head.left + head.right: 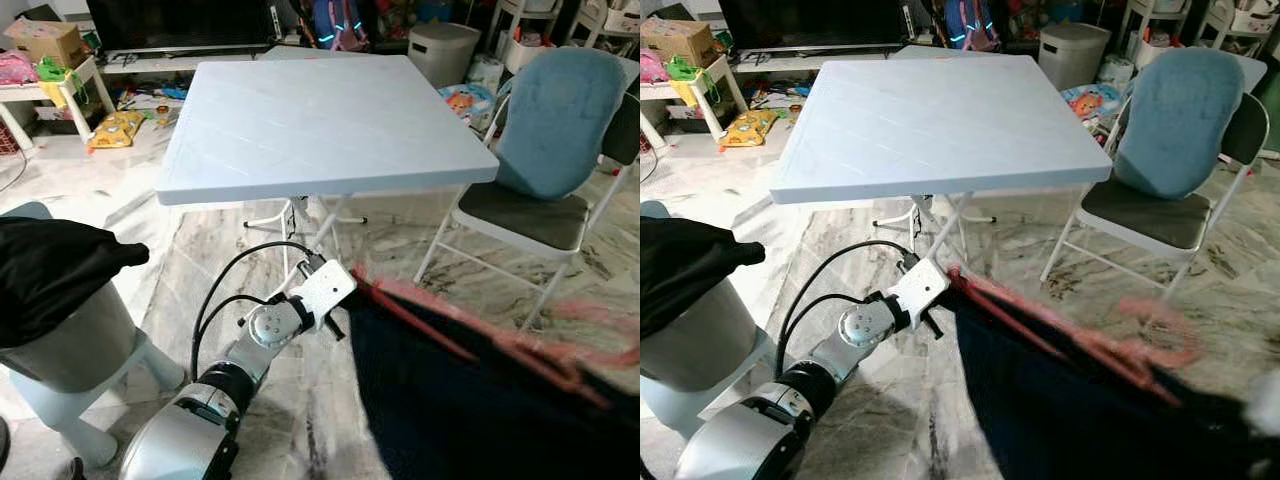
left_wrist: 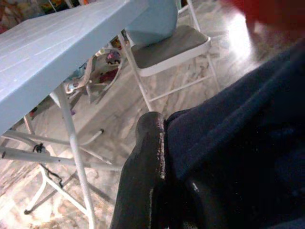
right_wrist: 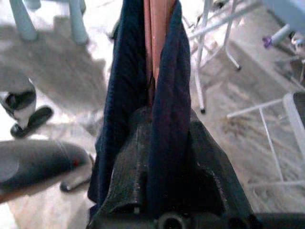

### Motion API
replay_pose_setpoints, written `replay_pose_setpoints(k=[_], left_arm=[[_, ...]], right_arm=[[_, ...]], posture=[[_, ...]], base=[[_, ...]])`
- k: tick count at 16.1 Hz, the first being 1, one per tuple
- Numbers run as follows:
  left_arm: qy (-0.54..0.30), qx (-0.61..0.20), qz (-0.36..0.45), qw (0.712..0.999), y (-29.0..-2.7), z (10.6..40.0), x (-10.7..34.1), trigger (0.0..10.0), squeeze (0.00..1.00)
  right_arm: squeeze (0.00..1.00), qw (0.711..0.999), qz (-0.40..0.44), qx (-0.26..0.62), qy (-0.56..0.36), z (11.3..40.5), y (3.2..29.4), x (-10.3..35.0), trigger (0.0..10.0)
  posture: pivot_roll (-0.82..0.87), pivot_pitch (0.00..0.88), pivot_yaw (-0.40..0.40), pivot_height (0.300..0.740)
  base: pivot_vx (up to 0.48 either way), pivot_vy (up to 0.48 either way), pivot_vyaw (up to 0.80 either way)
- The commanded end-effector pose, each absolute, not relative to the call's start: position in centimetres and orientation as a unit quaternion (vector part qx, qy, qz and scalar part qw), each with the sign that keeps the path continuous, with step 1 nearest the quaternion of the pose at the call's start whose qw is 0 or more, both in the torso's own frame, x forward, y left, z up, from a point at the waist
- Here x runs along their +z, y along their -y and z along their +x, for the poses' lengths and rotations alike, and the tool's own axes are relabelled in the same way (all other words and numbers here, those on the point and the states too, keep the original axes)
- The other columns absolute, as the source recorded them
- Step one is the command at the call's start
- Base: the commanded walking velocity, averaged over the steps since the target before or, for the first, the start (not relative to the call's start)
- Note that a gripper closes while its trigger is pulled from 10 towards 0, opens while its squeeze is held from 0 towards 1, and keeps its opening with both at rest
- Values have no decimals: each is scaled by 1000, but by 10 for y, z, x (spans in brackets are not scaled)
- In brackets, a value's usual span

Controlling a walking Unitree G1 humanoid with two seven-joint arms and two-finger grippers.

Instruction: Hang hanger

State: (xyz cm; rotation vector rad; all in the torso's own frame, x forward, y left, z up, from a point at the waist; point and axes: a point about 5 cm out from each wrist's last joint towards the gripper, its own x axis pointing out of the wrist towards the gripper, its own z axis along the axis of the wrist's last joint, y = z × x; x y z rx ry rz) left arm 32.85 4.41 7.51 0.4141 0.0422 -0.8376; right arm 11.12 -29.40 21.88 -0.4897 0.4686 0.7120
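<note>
The left gripper point(image 1: 343, 303) is reaching forward in front of the pale blue square plastic folding table point(image 1: 320, 120), and its 2 black fingers point(image 2: 145, 176) are pinching the near edge of a dark navy fabric garment point(image 1: 1070, 410). The garment is draped over a thin pink-red hanger point(image 1: 1080, 345), blurred in the head views, which is running away from those fingers toward the robot's right. The right gripper point(image 3: 164, 167) is clamping its 2 fingers on both the hanger and the garment folded around it. Beyond the fingers, a grey folding chair with a blue cushion point(image 1: 545, 150) is standing beside the table.
</note>
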Motion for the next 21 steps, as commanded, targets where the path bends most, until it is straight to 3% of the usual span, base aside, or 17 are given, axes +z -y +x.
replay_pose_setpoints(k=[1,6,7,8,11,13,16,21], left_arm=[[-68,-350,182,916,-73,335,67,0,0],[-89,-380,156,908,-65,329,61,0,0],[-92,-392,149,903,-61,327,59,8863,396],[-97,-412,137,895,-56,323,57,10000,1000],[-76,-497,156,850,-46,308,54,10000,1000],[-67,-548,202,809,-44,297,49,10000,1000],[-55,-596,203,775,-35,287,49,10000,1000],[-22,-612,201,764,-28,281,52,10000,1000]], right_arm=[[0,899,-231,311,-206,109,304,232,0],[0,923,-227,263,-166,130,297,221,0],[0,924,-231,260,-159,138,291,214,0],[0,923,-230,264,-159,144,284,204,0],[0,930,-231,243,-150,167,277,180,0],[0,925,-284,203,-148,189,278,168,0],[0,907,-338,201,-150,207,273,162,0],[0,873,-397,232,-161,214,266,142,0]], posture=[[-90,0,5,740],[-88,0,5,740],[-88,0,6,740],[-85,0,5,740],[-84,0,8,740],[-80,0,8,740],[-80,0,7,740],[-82,0,4,740]], base=[[0,0,0],[0,0,0],[0,0,0],[0,0,0],[0,0,0],[0,0,0],[0,0,0],[0,0,0]])
